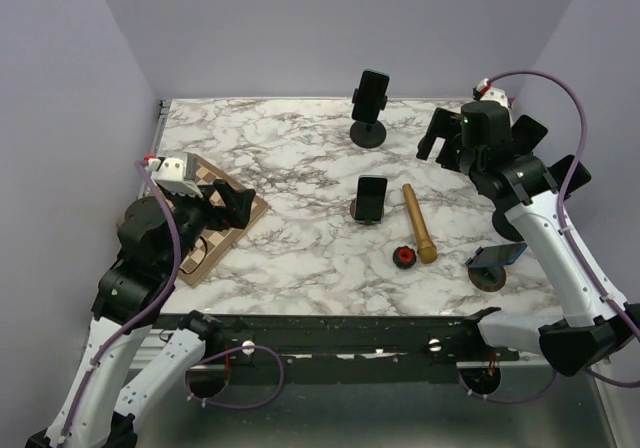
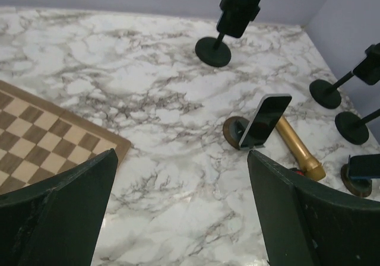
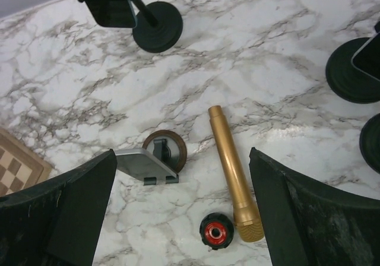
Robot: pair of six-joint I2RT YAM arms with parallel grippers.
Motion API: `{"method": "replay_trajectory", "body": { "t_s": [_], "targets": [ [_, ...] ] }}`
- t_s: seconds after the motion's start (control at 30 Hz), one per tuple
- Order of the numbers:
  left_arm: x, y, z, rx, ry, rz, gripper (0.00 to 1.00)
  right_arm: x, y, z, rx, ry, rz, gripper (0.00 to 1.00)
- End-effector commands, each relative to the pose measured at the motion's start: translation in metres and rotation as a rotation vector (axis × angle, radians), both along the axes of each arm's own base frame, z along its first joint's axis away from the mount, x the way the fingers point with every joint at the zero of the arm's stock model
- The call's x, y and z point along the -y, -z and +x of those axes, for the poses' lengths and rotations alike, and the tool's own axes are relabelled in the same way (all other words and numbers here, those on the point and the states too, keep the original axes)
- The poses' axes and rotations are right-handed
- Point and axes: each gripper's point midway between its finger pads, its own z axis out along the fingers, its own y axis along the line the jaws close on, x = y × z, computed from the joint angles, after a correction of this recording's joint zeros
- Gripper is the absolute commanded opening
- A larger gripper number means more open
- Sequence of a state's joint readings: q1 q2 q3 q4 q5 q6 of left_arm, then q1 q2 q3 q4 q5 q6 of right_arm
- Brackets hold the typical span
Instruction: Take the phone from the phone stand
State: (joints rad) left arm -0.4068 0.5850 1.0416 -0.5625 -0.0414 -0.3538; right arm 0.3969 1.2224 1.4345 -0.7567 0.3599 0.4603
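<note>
Leaning on its round stand (image 3: pixel 168 149) at mid-frame, the phone (image 1: pixel 371 196) stood on the marble worktop (image 1: pixel 300 158) beside a gold cylinder (image 1: pixel 419 223). The left end effector (image 1: pixel 232 208) at mid-left and the right end effector (image 1: pixel 441 145) at upper right both gaped wide, empty.

The white marble-patterned table (image 1: pixel 300 168) carried a wooden chessboard (image 2: pixel 41 138) at its near left. A black phone stand (image 1: pixel 368 133) stood at the far centre. Mid-table sat a brown-based phone stand (image 3: pixel 175 150), with a gold cylinder (image 1: pixel 419 224) just to its right. A black cap with a red centre (image 1: pixel 405 258) lay just beside the cylinder's near end. Another brown-based stand (image 1: pixel 487 277) sat near the right edge.
</note>
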Motion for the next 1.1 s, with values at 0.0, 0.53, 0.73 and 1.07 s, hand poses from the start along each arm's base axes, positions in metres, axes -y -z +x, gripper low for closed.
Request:
{"method": "replay_trajectory", "body": {
  "t_s": [0.0, 0.53, 0.73, 1.07],
  "targets": [
    [0.004, 0.055, -0.003, -0.215, -0.013, -0.02, 0.99, -0.025, 0.025, -0.003, -0.115, -0.091, 0.074, 1.0],
    [-0.017, 0.109, 0.006, -0.423, -0.237, -0.064, 0.99, -0.127, 0.119, -0.014, -0.291, -0.224, -0.021, 1.0],
    [-0.01, 0.106, -0.001, -0.321, -0.118, -0.005, 0.99, -0.133, 0.133, -0.018, -0.304, -0.21, -0.06, 1.0],
    [0.04, 0.118, 0.001, -0.447, 0.066, -0.123, 0.99, -0.081, 0.085, -0.027, -0.136, -0.023, -0.057, 1.0]
  ]
}}
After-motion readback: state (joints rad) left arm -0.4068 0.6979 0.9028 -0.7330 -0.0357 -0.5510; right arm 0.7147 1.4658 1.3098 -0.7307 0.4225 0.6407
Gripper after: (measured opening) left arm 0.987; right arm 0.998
